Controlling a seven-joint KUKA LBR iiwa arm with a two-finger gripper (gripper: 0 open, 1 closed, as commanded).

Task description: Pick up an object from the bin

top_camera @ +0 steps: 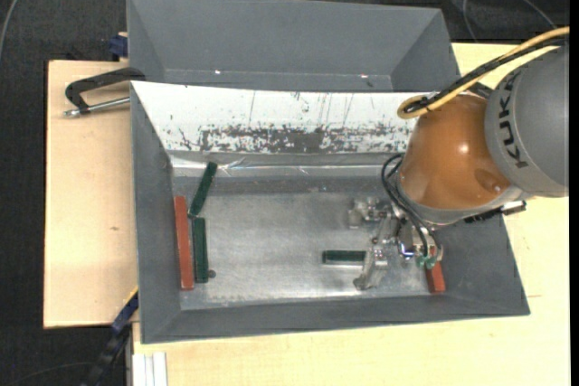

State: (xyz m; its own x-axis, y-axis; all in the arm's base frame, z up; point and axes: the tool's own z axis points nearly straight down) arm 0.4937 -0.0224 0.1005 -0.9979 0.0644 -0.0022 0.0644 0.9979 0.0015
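My gripper (pixel 373 265) is low over the bin floor at the right of centre, under the arm's orange cover. A small dark green block (pixel 342 257) lies flat on the floor just left of it, its right end close to the gripper's metal tip. Whether they touch I cannot tell. A short orange-red piece (pixel 435 277) lies just right of the gripper, near the bin's right wall and partly under the wrist.
Along the left wall lies a long orange-red bar (pixel 185 244), with a dark green bar (pixel 199 247) beside it. A second green bar (pixel 202 189) leans at an angle above them. The arm covers the bin's right rear corner.
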